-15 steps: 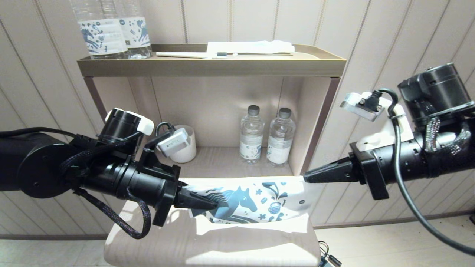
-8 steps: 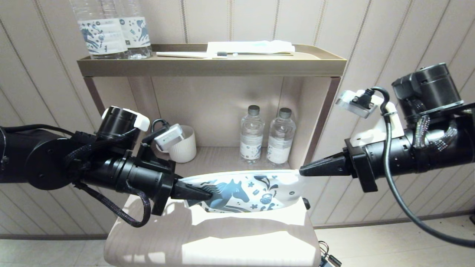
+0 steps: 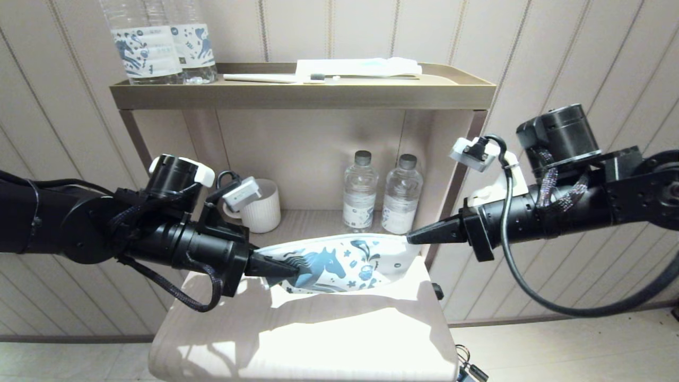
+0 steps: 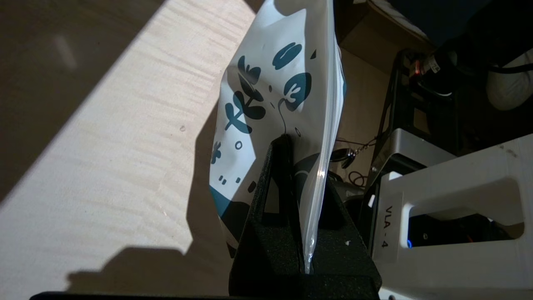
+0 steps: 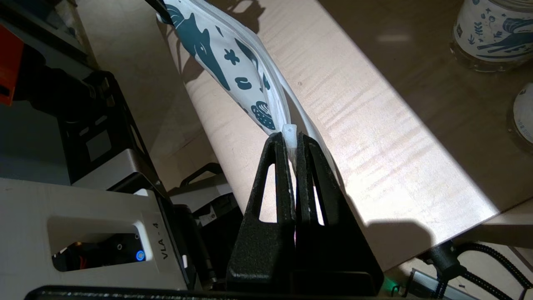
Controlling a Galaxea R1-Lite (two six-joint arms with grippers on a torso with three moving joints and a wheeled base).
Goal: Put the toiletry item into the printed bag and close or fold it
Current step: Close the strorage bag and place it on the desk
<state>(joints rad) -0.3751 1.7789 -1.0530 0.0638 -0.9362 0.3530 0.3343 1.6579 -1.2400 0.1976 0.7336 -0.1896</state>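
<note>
Head view: printed bag [image 3: 345,262] strung above the surface [image 3: 318,339], left claw [image 3: 289,269] and right claw [image 3: 411,239] clamped on its ends; left wrist: zip edge pinched; right wrist: zip pull pinched; toiletry item unseen, closing seemingly under way.

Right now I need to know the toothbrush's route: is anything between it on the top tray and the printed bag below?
Yes. The toothbrush lies on the top tray, a level above; the tray's raised rim stands between. Both grippers, left gripper and right gripper, are shut on the printed bag, so neither is free.
</note>
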